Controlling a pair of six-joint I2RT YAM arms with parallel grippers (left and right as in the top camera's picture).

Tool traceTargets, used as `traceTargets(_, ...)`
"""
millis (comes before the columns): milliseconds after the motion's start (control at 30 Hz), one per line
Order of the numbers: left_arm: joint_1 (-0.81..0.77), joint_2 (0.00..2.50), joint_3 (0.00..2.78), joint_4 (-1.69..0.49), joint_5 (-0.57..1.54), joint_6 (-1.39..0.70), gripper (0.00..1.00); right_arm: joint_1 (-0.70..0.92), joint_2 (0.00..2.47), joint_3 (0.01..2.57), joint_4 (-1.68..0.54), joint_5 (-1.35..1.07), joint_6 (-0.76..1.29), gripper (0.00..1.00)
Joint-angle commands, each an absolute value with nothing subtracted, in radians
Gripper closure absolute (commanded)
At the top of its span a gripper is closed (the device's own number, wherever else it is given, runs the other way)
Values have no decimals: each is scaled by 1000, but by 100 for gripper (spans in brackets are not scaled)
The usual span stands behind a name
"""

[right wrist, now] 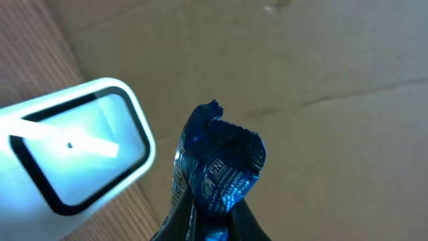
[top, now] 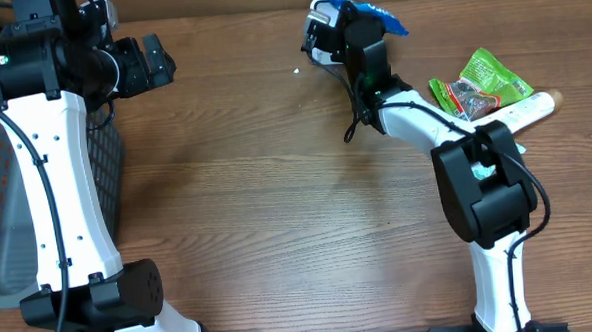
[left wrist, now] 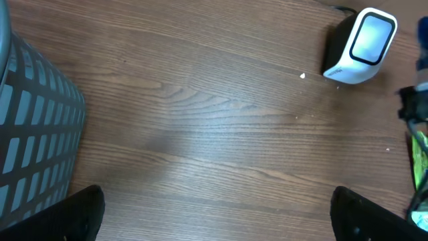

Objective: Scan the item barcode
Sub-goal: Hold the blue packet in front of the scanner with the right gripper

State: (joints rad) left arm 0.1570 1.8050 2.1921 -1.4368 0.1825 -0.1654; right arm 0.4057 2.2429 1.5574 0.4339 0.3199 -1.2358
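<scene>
L gripper (top: 159, 60): jaws wide apart, nothing between them; hovers over far-left of table, above bare wood.
Basket (left wrist: 33, 134): dark mesh bin at left edge, beside L arm base. Contents: cannot tell; L arm covers most of it in overhead view, and only the outer wall shows in L wrist view.
Table (top: 278, 207): brown wood-grain top.
Scanner (left wrist: 360, 43): white body, black-framed window, upright at far centre; window faces up and toward the R gripper.
R gripper (right wrist: 208, 227): fingers together, clamped on lower end of blue packet.
Blue packet (right wrist: 221, 167): task item. Crumpled foil, white print on it, held off the table just beside scanner window; touching or apart, cannot tell. No barcode legible.
Green packet (top: 478, 83): lies flat, right side, near R arm.
White tube (top: 529, 109): lies just right of green packet, touching its edge.
</scene>
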Motion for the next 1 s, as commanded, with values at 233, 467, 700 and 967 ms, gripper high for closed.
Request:
traceTargets(233, 150, 1805, 2191, -1436, 180, -158, 0, 401, 2305, 1590, 556, 266, -1265, 96)
traceTargets(467, 150, 1805, 2191, -1436, 180, -158, 0, 383, 2307, 1591, 556, 220, -1284, 96)
traceTargets(700, 150, 1805, 2191, -1436, 180, -157, 0, 361, 2351, 1634, 562, 204, -1336, 96)
traceTargets(967, 150, 1805, 2191, -1436, 179, -157, 0, 347, 2386, 1665, 561, 162, -1337, 96)
